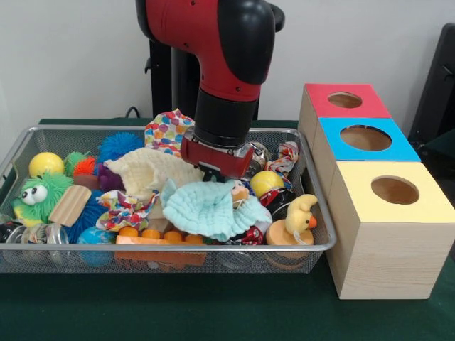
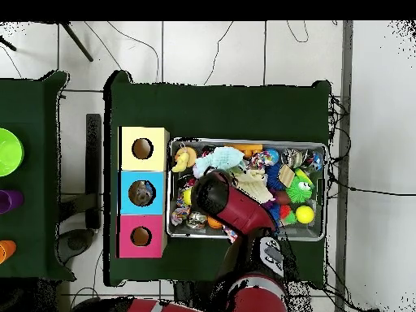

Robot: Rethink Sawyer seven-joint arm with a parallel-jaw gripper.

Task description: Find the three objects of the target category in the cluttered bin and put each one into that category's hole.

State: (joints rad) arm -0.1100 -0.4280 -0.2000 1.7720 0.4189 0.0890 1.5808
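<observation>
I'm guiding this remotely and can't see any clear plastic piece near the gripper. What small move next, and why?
Probably lift the gripper straight up. It sits low among cloths in the bin, hiding what lies beneath, and a crinkly patterned wrapper shows beside it. Rising would reopen the view before choosing a pick for the blue-topped box's hole.

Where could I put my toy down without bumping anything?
On the green tablecloth in front of the wire bin, or beside the yellow-topped box. The bin itself is packed with toys and cloths, and the gripper hangs low over its middle.
</observation>
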